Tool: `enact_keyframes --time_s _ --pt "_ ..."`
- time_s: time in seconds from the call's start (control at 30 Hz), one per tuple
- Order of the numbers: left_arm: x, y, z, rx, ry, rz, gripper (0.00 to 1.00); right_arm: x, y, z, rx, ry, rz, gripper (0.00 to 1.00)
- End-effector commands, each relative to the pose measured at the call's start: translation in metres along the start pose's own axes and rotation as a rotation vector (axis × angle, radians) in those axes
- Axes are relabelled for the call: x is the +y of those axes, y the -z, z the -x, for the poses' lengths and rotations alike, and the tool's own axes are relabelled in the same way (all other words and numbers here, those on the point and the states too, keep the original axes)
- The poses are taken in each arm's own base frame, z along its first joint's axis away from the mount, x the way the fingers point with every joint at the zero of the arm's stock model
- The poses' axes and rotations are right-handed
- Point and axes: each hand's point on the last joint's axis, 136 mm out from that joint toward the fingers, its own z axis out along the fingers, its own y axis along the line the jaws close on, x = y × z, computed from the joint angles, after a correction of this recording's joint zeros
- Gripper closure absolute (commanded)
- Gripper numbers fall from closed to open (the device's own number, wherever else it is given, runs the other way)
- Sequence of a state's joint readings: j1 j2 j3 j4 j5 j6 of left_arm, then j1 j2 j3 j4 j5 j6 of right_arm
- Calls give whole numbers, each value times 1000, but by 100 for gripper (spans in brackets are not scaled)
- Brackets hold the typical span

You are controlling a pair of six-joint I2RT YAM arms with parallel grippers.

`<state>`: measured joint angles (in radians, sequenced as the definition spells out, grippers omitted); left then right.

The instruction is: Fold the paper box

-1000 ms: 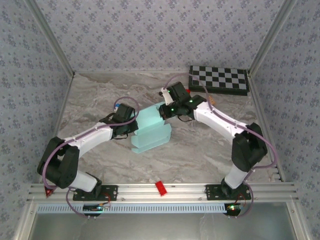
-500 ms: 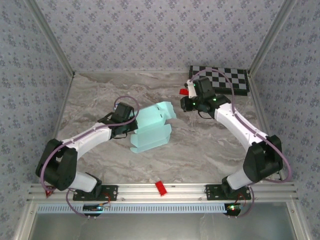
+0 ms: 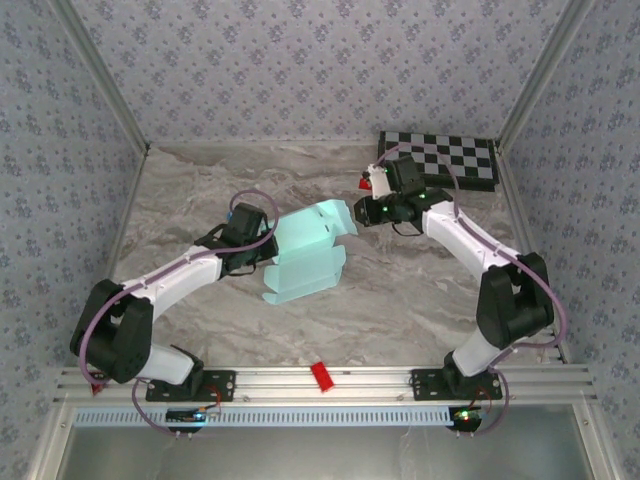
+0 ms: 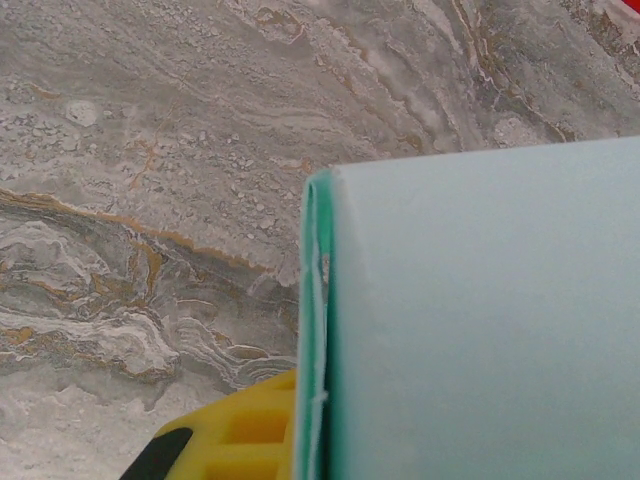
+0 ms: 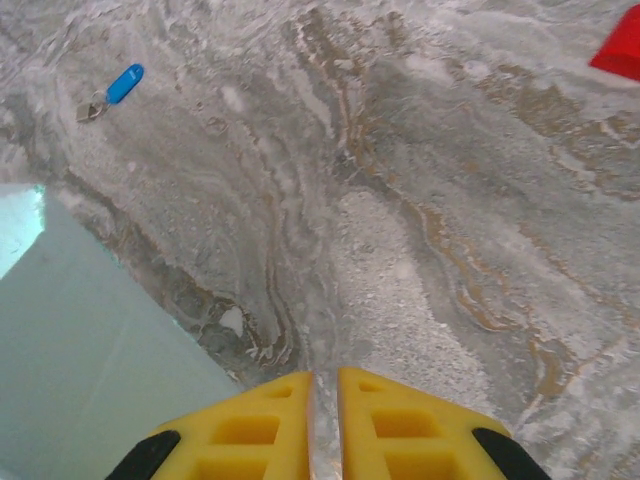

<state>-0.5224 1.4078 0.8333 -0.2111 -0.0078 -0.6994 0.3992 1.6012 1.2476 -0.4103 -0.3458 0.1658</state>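
Note:
The paper box (image 3: 305, 250), a pale light-blue card with flaps, lies partly folded in the middle of the marble table. My left gripper (image 3: 263, 245) is shut on its left edge. In the left wrist view one yellow finger (image 4: 235, 440) presses against the card's doubled edge (image 4: 318, 350), and the other finger is hidden behind the broad blue panel (image 4: 480, 320). My right gripper (image 3: 363, 211) hovers to the right of the box, apart from it. Its yellow fingers (image 5: 260, 430) stand a narrow gap apart with nothing between them, and the box's corner (image 5: 70, 360) lies at lower left.
A black-and-white checkerboard (image 3: 440, 160) lies at the back right corner. A small blue tag (image 5: 125, 83) rests on the table near the left arm. A red piece (image 3: 321, 376) sits on the front rail. Patterned walls close in three sides.
My right gripper let go of the box's far right flap, opened a crack and drew back toward the checkerboard. The left gripper kept its hold, and the box shifted slightly.

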Motion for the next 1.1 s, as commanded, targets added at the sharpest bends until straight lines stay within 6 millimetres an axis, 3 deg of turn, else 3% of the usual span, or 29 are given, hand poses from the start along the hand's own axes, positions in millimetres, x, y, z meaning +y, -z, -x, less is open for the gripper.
enact_keyframes --time_s 0.0,0.63,1.07 --pt "-11 5 15 -32 -2 -42 100 20 -5 0 15 51 81 85" --pt "-8 -6 11 0 24 -30 100 61 -11 -16 59 157 204 82" --pt "-12 -6 13 5 18 -42 100 72 -20 -25 94 176 238 77"
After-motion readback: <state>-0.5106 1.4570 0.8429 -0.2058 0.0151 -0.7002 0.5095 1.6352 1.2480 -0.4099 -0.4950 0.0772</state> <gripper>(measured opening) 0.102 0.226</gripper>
